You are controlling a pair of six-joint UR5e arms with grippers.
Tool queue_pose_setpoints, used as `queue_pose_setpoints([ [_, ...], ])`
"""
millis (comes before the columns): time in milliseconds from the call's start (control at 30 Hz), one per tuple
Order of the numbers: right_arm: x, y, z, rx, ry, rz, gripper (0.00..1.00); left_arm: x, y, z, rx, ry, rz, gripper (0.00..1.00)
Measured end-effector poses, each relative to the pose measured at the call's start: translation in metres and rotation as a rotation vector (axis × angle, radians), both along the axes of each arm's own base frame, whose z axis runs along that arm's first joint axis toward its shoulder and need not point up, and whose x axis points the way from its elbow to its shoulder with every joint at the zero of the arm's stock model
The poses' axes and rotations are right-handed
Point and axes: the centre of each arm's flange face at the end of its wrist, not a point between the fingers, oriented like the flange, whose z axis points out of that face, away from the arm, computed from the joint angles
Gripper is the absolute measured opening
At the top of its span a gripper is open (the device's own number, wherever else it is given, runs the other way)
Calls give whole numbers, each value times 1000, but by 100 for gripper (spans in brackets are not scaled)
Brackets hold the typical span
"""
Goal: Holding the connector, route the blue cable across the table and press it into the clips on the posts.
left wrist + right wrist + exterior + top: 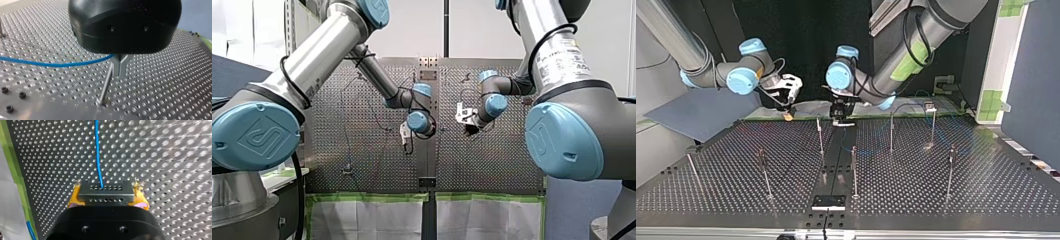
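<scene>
Blue cable [97,152], right wrist view: it leaves the far face of a dark connector [105,193] w/ rows of holes and runs straight ahead over the perforated table [170,157]. The right gripper [106,195] clamps the connector btwn its yellow pads [75,196].

Left wrist view: the left gripper [120,68] has its metal fingers pressed together, pinching the cable where they fork. The cable runs off sideways just above the table. A thin post [106,83] stands just beside the fingers.

Top view: right gripper at the far edge, left of ctr, yellow tip low over the table. Left gripper is near it on the right, close to a far post. Cable shows only faintly among the posts on the right half.

Front view: both grippers hang near the table's ctr, apart; fingers too small to read.
</scene>
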Motion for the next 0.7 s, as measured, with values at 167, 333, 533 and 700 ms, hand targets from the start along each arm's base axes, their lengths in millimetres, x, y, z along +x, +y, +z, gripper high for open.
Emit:
queue_pose_setpoints([
  [167, -2, -7, -4, 1, 1, -6, 0, 19, 1, -13, 6, 10, 13, 2],
  [333, -5, -17, 1, -11, -8, -15, 0, 42, 7, -7, -8, -9, 31, 2],
  [533, -10, -31, 11, -33, -21, -31, 0, 63, 16, 8, -12, -23, 50, 2],
  [700, -13, -46, 13, -46, -30, -42, 0, 67, 20, 10, -3, -13, 57, 2],
])
